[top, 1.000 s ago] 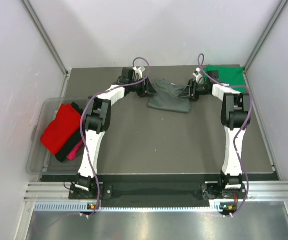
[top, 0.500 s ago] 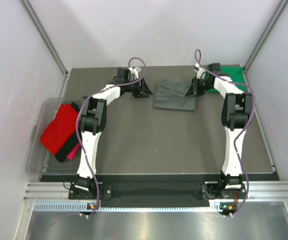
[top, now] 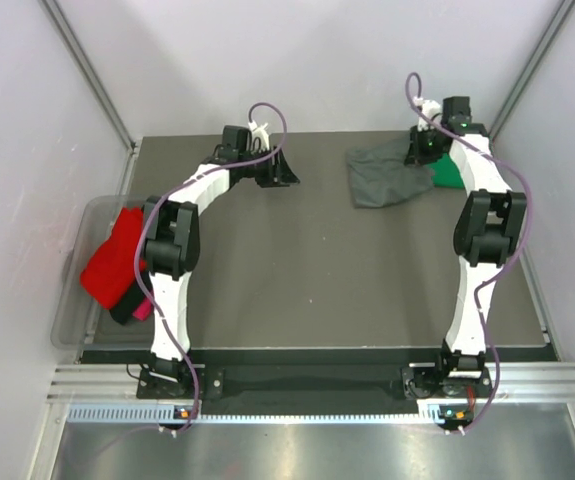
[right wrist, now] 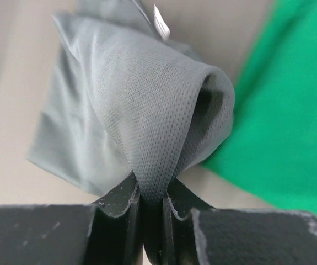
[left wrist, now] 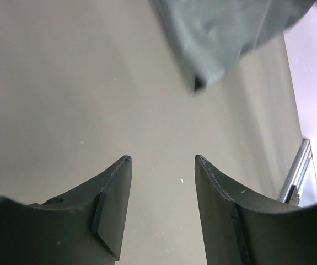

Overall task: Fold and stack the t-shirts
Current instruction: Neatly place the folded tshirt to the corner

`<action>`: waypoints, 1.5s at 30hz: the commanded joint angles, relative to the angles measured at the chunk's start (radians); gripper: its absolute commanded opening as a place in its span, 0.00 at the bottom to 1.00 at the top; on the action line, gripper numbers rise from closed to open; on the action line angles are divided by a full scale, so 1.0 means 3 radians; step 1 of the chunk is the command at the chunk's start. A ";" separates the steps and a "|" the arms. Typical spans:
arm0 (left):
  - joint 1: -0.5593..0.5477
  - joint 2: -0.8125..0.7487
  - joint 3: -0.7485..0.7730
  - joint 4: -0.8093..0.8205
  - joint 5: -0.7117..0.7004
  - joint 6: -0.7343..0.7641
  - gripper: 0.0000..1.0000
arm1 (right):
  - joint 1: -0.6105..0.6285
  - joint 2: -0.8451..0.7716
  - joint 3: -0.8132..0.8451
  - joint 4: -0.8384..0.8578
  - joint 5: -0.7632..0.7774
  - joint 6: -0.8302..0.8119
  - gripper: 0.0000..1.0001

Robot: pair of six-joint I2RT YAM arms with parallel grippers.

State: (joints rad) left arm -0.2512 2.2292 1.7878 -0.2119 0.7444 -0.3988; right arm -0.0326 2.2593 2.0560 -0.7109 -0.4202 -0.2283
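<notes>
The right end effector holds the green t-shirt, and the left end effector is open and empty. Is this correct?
Not quite. The right wrist view shows the right end effector shut on a fold of the dark grey t-shirt; the green t-shirt only lies beside it. The left end effector is indeed open and empty.

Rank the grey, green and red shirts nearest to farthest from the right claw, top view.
1. Grey shirt: pinched in the right claw, far right.
2. Green shirt: just beside it, far-right corner.
3. Red shirt: far left, in the tub.
</notes>
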 commanded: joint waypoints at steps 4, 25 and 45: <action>-0.0001 -0.0430 -0.0237 0.0021 -0.0114 0.0194 0.55 | -0.0198 0.0103 0.0745 0.0109 0.0270 -0.0011 0.00; -0.0211 -0.0471 -0.0314 -0.0030 -0.0267 0.0378 0.55 | -0.0607 0.0277 0.1087 0.0370 0.0490 -0.0016 0.00; -0.0354 -0.0487 -0.0355 -0.0142 -0.0492 0.0593 0.55 | -0.0643 0.0691 0.1256 0.1009 0.1288 -0.0236 0.00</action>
State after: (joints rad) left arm -0.3508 2.1494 1.6901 -0.2497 0.6071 -0.2501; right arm -0.2180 2.4615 2.3623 -0.5014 -0.0998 -0.2733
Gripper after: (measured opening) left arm 0.547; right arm 0.106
